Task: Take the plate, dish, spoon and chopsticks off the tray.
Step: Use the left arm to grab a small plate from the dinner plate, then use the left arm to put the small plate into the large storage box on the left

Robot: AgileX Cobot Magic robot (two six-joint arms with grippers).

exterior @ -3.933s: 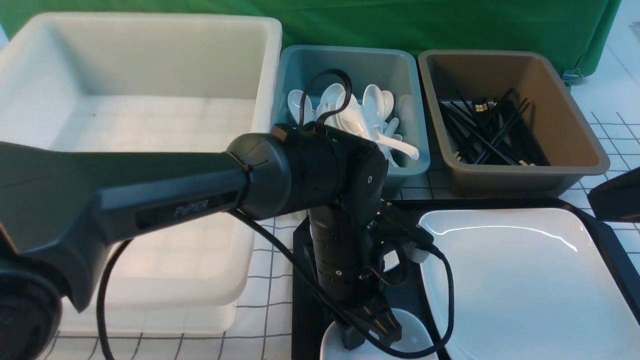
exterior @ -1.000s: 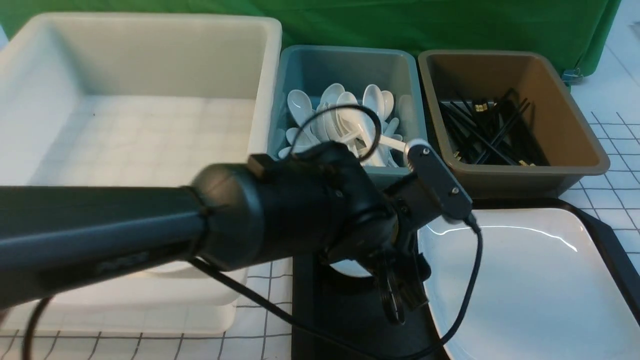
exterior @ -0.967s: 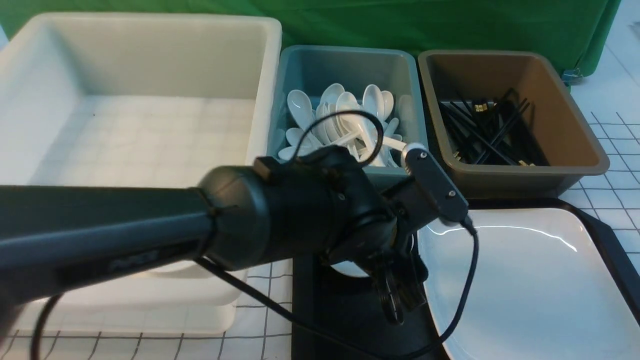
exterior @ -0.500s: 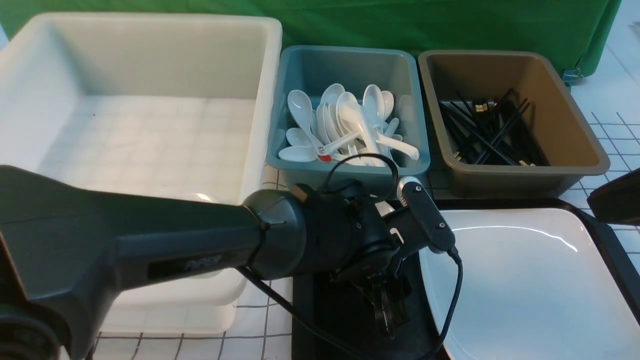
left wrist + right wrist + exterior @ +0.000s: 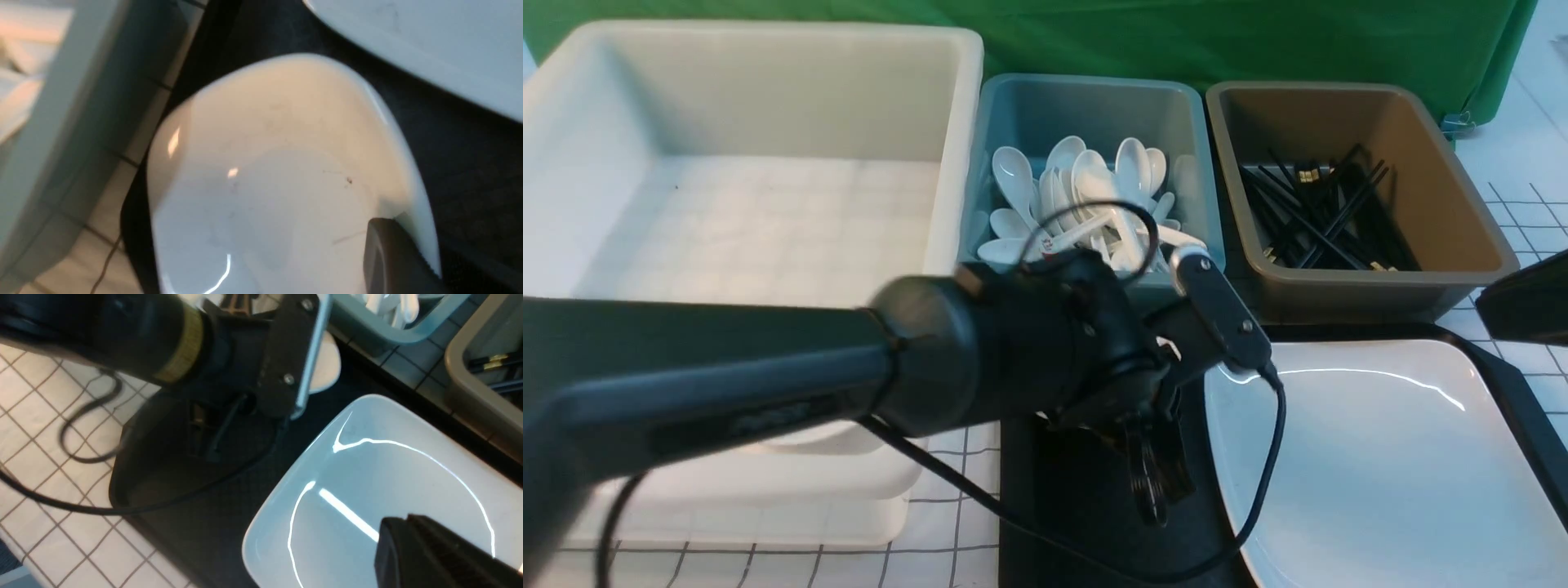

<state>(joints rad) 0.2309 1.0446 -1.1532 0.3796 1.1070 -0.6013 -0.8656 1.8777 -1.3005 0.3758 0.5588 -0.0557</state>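
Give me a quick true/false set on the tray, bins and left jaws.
1. The large plate lies on the black tray. True.
2. The brown bin holds black chopsticks. True.
3. The white spoons are in the brown bin too. False: they are in the blue-grey bin.
4. The left gripper holds the large plate. False: its jaws pinch the small dish at its rim.

Tray: black rectangular plastic tray (image 5: pixel 1066 482) holds large glossy white plate (image 5: pixel 1388 474).
Behind: blue-grey bin (image 5: pixel 1094 106) of white spoons (image 5: pixel 1086 180); brown bin (image 5: pixel 1339 122) of black chopsticks (image 5: pixel 1323 220).
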